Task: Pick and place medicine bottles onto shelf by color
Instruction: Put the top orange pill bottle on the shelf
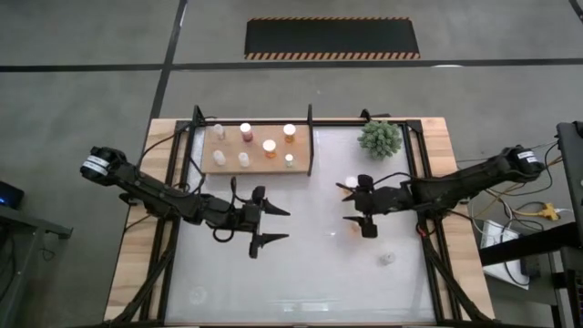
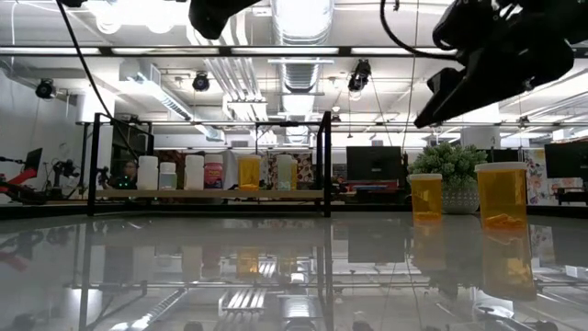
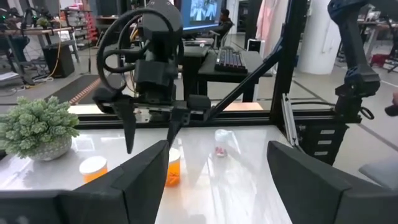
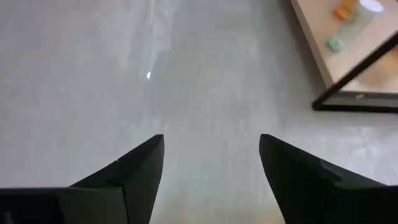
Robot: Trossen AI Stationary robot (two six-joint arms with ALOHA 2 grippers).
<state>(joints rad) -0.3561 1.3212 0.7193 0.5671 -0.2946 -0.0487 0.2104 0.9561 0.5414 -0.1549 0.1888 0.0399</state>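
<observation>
Seven bottles point(image 1: 269, 147) stand on the shelf point(image 1: 302, 149) at the table's point(image 1: 301, 282) far edge. My right gripper point(image 1: 352, 204) hangs mid-table with fingers spread, empty, an orange bottle point(image 3: 173, 167) below it and a clear one point(image 1: 387, 259) apart nearby. My left gripper point(image 1: 276, 225) waits open, facing it.

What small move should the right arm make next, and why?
Probably lower the open right claw around the orange bottle beneath it. Two orange bottles and a clear bottle remain on the table, while the shelf already holds seven.
</observation>
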